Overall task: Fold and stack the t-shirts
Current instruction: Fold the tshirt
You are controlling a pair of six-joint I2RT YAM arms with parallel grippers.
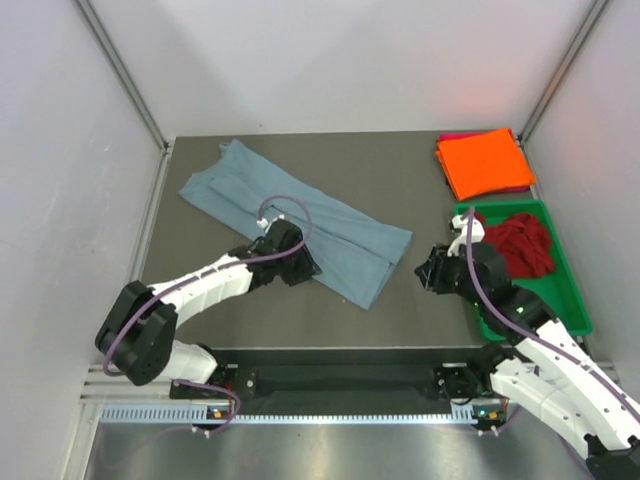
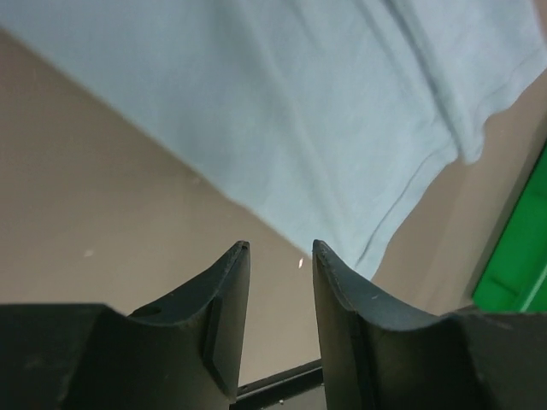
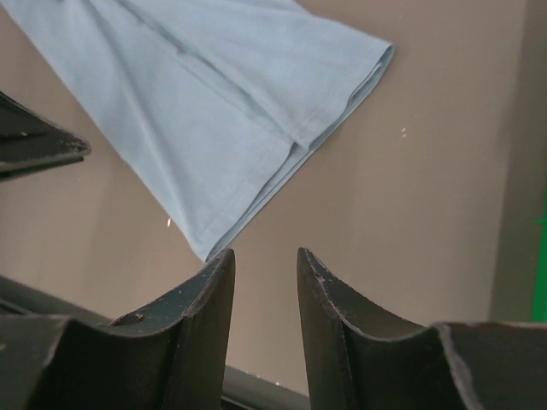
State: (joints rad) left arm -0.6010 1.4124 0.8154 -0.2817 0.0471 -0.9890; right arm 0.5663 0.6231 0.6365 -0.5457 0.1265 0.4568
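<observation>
A dusty blue-grey t-shirt (image 1: 300, 222), folded into a long strip, lies diagonally across the dark mat. My left gripper (image 1: 306, 268) is at the strip's near edge, open, with only mat between its fingers (image 2: 280, 248); the shirt (image 2: 299, 102) lies just ahead of them. My right gripper (image 1: 426, 272) hovers to the right of the shirt's hem end, open and empty (image 3: 265, 254), with the hem corner (image 3: 214, 243) by its left fingertip. A folded orange t-shirt (image 1: 485, 162) lies on a magenta one (image 1: 455, 136) at the back right. A dark red t-shirt (image 1: 520, 245) is crumpled in the green tray (image 1: 565, 290).
The green tray stands along the right wall, its edge showing in the left wrist view (image 2: 521, 256). Grey walls close in the mat on three sides. A black rail (image 1: 340, 380) runs along the near edge between the arm bases. The left gripper's finger (image 3: 38, 145) shows in the right wrist view.
</observation>
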